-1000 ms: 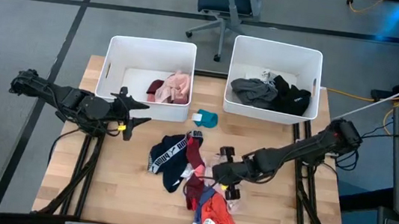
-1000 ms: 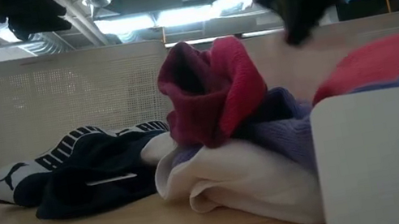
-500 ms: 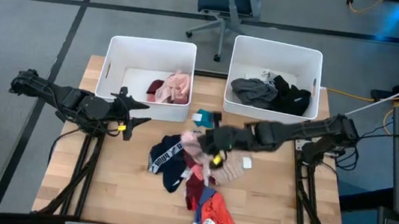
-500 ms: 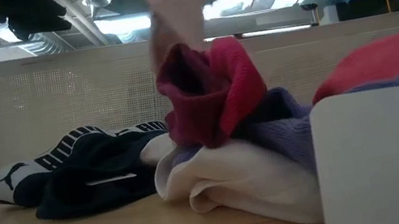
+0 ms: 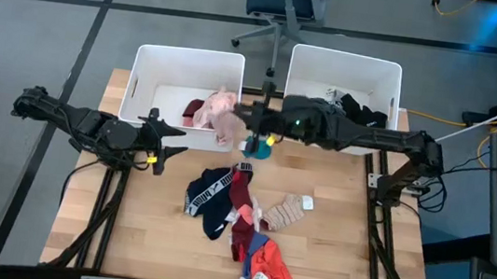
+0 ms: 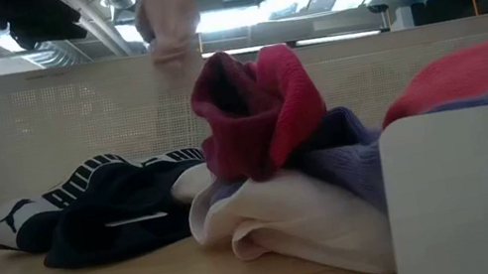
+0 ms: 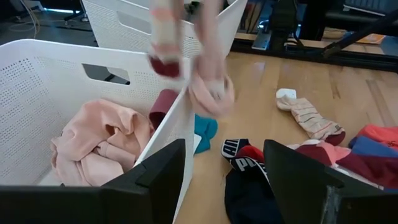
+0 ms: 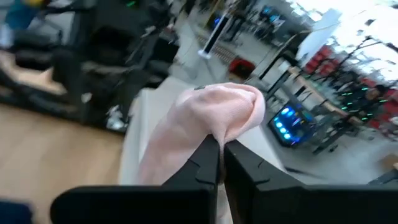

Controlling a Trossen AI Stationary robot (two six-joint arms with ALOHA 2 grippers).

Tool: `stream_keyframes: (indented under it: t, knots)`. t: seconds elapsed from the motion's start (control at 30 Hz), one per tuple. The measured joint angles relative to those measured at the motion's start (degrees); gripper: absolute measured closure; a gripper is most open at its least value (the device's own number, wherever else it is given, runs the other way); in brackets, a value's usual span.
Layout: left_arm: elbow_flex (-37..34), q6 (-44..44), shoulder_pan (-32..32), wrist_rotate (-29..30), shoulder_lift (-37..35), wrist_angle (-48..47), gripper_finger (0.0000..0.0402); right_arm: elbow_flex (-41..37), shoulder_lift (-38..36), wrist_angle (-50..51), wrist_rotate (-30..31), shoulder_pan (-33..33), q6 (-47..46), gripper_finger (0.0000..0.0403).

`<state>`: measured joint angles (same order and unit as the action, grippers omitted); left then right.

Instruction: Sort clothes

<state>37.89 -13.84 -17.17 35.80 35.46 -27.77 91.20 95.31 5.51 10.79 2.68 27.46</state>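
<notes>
The left tool point(image 5: 166, 138) waits well above the wooden surface point(image 5: 339, 253), in front of the left white bin point(image 5: 185, 61), and its fingers are apart with nothing between them. Inside this bin lie pink and maroon clothes point(image 5: 207, 108). The right tool point(image 5: 243, 117) reaches across to the right front corner of the left bin; its fingers are clamped on a pale pink garment point(image 5: 226, 121) that hangs down from them at the bin wall. On the middle of the surface lies a pile of clothes point(image 5: 232, 215), black, red and blue, with a striped beige sock point(image 5: 287, 210) just beside it. A teal piece point(image 5: 259, 148) lies between the two bins. The right white bin point(image 5: 343, 64) holds grey and black clothes point(image 5: 336, 114).
</notes>
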Motion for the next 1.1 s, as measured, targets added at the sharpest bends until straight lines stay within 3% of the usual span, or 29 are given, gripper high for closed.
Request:
stream_keyframes:
  t: [0.3, 0.5, 0.93, 1.1]
  knots:
    - [0.0, 0.6, 0.0, 0.0, 0.0, 0.1, 0.0194, 0.0, 0.4, -16.9, -3.8, 6.5, 0.0, 0.0384]
    - [0.0, 0.5, 0.0, 0.0, 0.0, 0.2, 0.0194, 0.0, 3.7, -22.6, -6.8, 10.5, -0.5, 0.0384]
    - [0.0, 0.5, 0.0, 0.0, 0.0, 0.1, 0.0194, 0.0, 10.5, -15.4, -5.5, 12.0, -3.3, 0.0383]
    - [0.0, 0.5, 0.0, 0.0, 0.0, 0.1, 0.0194, 0.0, 10.6, -10.4, -6.0, 12.0, -5.7, 0.0347]
